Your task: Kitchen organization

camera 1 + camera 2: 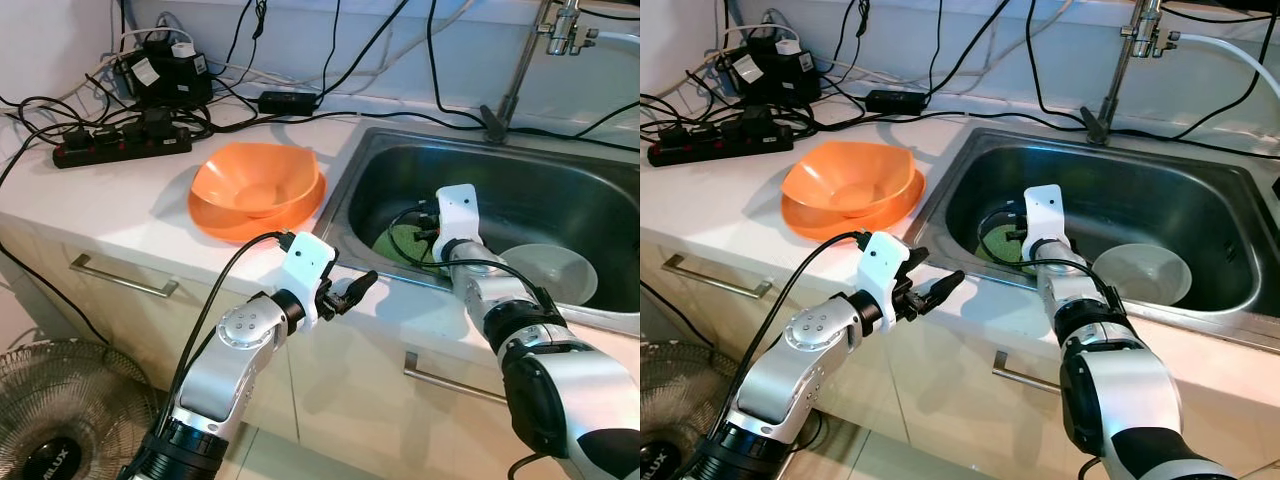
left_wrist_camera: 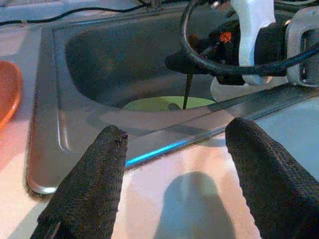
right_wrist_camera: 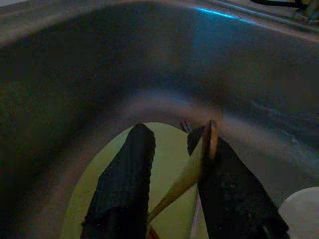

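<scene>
White counter [image 1: 130,200] (drawers [image 1: 125,285] below)

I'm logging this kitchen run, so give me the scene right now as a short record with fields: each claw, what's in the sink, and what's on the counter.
left claw: open, empty, hovering over the counter edge at the sink's front rim
right claw: down inside the sink, fingers either side of a thin stick-like utensil over the green plate; grip cannot be told
sink contents: green plate, white bowl
counter: orange bowls stacked left of the sink, black power strip with cables by the wall
faucet: behind the sink
</scene>
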You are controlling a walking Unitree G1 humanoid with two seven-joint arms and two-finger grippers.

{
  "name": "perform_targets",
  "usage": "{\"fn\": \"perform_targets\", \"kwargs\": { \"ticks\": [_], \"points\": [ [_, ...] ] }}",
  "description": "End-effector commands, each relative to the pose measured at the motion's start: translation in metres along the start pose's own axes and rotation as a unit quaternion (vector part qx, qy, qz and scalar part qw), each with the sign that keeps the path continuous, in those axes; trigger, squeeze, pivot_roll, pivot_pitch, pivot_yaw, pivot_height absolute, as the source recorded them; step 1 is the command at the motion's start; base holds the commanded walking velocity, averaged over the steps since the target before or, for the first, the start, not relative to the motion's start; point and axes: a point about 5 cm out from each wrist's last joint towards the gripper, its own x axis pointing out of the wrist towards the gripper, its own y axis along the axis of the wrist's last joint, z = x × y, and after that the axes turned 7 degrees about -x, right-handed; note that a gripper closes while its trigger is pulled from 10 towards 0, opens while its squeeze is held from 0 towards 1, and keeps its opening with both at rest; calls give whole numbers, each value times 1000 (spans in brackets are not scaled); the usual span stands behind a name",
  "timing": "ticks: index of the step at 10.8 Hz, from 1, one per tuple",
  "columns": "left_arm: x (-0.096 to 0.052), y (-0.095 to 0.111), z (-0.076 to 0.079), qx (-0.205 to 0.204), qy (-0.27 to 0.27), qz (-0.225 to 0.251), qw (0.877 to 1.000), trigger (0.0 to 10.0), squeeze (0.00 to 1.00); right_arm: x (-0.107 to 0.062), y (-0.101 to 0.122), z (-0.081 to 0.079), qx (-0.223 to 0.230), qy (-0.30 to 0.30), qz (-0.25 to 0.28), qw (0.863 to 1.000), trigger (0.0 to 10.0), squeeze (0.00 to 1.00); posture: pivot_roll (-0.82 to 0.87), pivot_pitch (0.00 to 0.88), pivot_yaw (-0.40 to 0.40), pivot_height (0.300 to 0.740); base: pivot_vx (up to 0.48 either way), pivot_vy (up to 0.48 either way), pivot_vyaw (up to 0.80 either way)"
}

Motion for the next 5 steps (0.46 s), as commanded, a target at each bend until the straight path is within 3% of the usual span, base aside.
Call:
{"fn": "perform_targets", "kwargs": {
  "ticks": [1,4,5],
  "points": [
    [0,9,-3,8,11,16,1000,10000,0,0,-1,-4,-6,2,-3,1000,10000,0,243,25,16,740,0,0,0],
    [3,17,-9,27,42,40,998,10000,0,1,41,12,-8,-29,104,994,10000,0,232,25,21,740,0,0,0],
    [4,17,-10,31,45,41,998,10000,0,-1,60,24,-20,-58,145,988,10000,0,218,24,22,740,0,0,0]
  ]
}}
